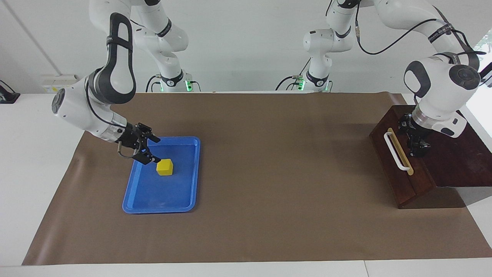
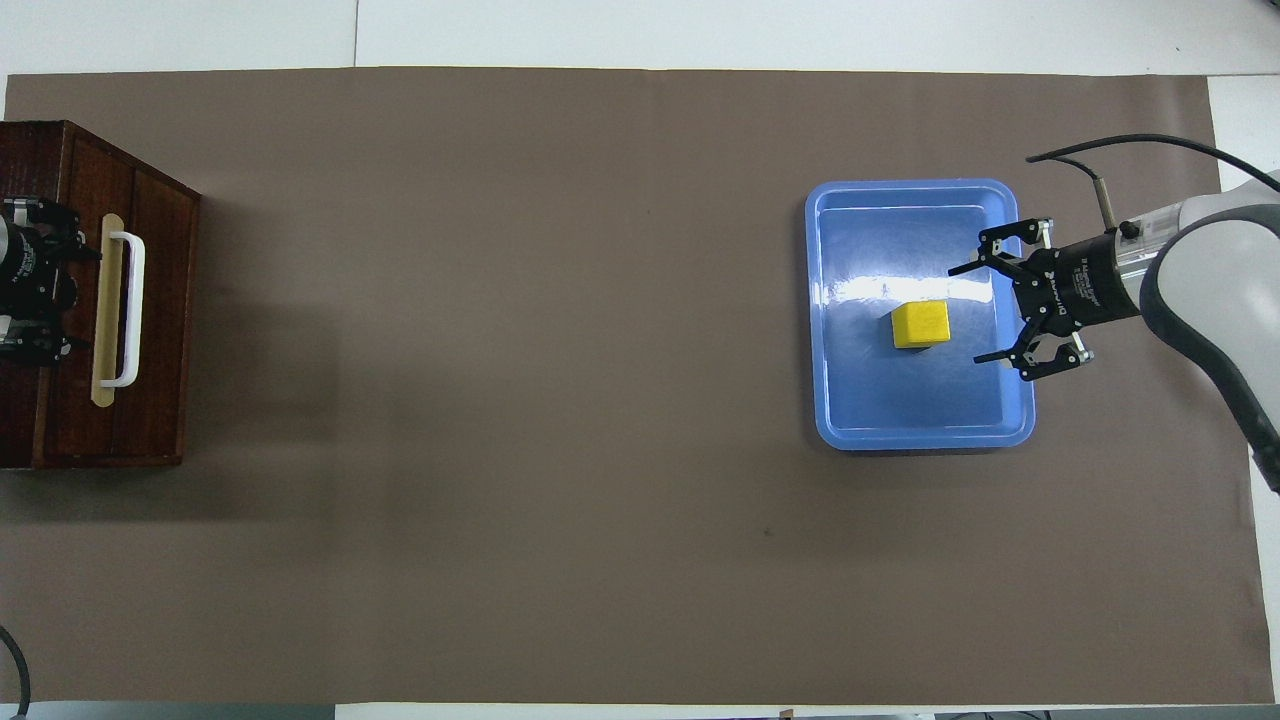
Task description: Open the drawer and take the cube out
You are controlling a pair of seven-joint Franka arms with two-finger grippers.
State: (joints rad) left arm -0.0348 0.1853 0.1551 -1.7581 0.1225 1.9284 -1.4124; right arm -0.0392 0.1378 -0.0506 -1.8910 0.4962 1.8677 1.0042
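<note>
The yellow cube sits in the blue tray, alone, near its middle. The right gripper hangs spread wide and empty over the tray's rim. At the left arm's end the drawer is pushed shut, the left gripper over its box, open, holding nothing. Bare brown mat lies between.

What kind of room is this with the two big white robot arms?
Probably a robot lab or test room. Two white arms are bolted at the edge of a table covered in brown paper, with only practice things laid out: a yellow cube in a blue tray and a wooden drawer box.
</note>
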